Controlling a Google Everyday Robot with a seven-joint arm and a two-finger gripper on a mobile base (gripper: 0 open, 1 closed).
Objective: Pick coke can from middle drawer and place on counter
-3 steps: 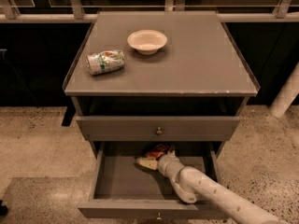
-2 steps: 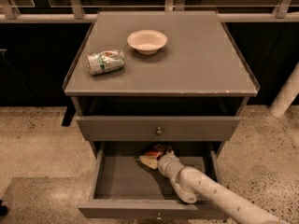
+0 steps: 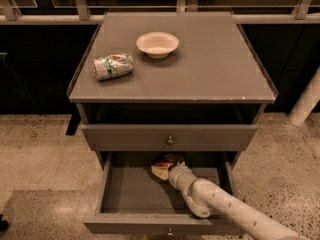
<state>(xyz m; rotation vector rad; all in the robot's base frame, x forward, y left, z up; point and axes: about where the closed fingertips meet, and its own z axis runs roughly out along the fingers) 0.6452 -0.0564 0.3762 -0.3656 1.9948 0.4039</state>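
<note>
The middle drawer (image 3: pixel 132 190) is pulled open, with a bare grey floor on its left. My white arm reaches in from the lower right, and my gripper (image 3: pixel 164 167) is at the drawer's back middle, under the shadow of the drawer front above. A small dark red shape at the gripper is the coke can (image 3: pixel 170 160); most of it is hidden. The gripper is right at the can, and I cannot tell how it holds it. The counter (image 3: pixel 205 71) is the flat grey top of the cabinet.
A green-and-white can (image 3: pixel 113 66) lies on its side at the counter's left. A white bowl (image 3: pixel 157 43) sits at the back middle. The closed upper drawer front (image 3: pixel 170 137) overhangs the gripper. A white post (image 3: pixel 306 102) stands at the right.
The gripper has stayed in place while its fingers closed partway. The things on the counter have not moved.
</note>
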